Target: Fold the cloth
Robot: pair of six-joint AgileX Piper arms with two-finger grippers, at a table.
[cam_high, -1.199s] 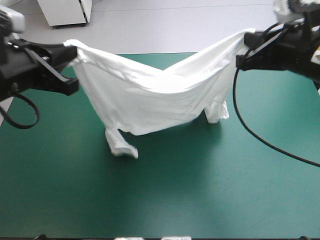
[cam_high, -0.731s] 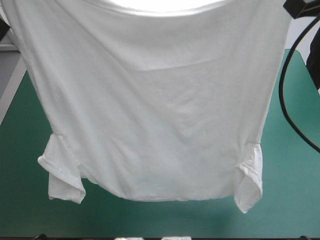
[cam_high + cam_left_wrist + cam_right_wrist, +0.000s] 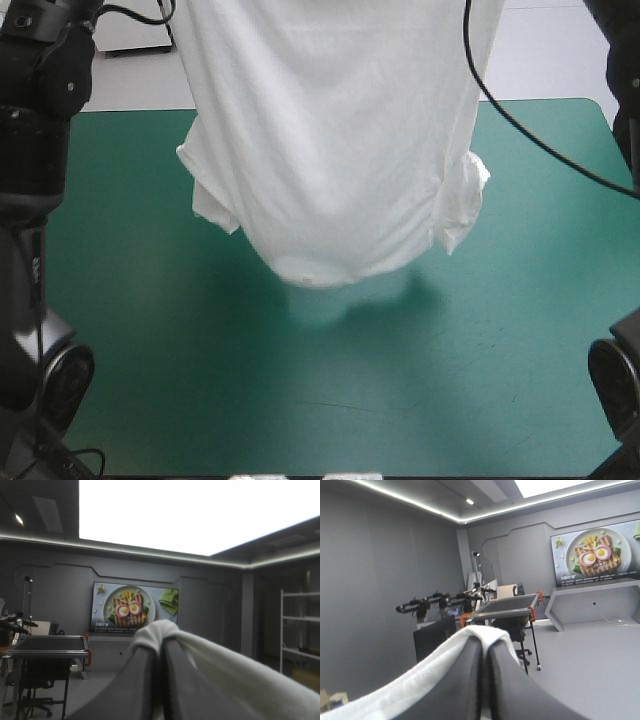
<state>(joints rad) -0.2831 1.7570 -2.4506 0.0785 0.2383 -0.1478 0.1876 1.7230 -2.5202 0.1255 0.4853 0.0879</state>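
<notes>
While left claw (image 3: 160,647) and right claw (image 3: 484,649) pinch its top, the T-shirt (image 3: 330,150) hangs beneath them.

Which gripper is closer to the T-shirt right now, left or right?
Neither: both touch it. The left gripper is shut on the T-shirt, cloth bunched over its tips. The right gripper is shut on it likewise. Both are raised, with the shirt hanging below.

I held the white T-shirt (image 3: 330,150) hanging full length over the table's (image 3: 300,400) far half. It was lightly creased, with a short sleeve dangling each side near its rounded lower end. Bunched folds sat pinched in my left gripper (image 3: 161,645) and right gripper (image 3: 485,647).
</notes>
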